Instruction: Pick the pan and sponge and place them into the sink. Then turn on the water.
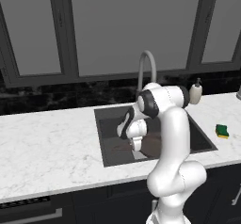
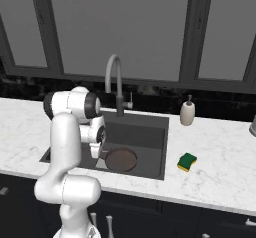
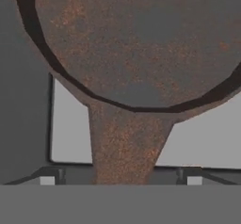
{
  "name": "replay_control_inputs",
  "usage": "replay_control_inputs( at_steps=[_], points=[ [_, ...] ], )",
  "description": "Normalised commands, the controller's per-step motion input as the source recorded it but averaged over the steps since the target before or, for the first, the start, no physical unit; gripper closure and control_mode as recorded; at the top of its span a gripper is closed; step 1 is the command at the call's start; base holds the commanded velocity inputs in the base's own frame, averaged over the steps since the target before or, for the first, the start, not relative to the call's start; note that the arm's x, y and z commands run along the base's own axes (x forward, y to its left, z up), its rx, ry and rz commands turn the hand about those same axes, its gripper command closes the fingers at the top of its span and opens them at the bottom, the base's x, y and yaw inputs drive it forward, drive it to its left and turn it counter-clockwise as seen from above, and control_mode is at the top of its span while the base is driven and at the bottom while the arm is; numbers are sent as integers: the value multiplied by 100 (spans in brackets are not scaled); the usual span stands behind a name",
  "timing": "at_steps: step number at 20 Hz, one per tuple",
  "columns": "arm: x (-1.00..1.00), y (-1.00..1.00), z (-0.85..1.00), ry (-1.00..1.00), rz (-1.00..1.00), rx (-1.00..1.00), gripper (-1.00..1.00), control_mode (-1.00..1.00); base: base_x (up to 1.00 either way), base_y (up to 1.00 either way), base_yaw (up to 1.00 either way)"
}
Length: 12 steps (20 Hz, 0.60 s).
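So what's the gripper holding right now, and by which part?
Nothing; the gripper is open around the pan's handle, low in the sink; there is a gap on each side of the handle.

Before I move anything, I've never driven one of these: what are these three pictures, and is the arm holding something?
The white arm with dark joints stands at a white marble counter. Two pictures look over it from behind, one from each side. The third comes from a camera on the hand, looking along the gripper. There the small round reddish-brown frying pan looms close, its handle running down between the fingers; they do not pinch it. The pan is down in the dark grey recessed sink. The small yellow-and-green sponge lies on the counter, right of the sink. No water falls from the curved grey faucet.
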Motion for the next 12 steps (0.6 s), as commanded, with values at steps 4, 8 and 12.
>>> replay_control_inputs(
  at_steps=[4,8,12],
  points=[
    [-38,0,99,-4,0,0,-100,-100,0,0,0],
    [-73,0,100,-2,0,-5,-100,-100,0,0,0],
    [-89,0,100,-6,6,-19,-100,-100,0,0,0]
  ],
)
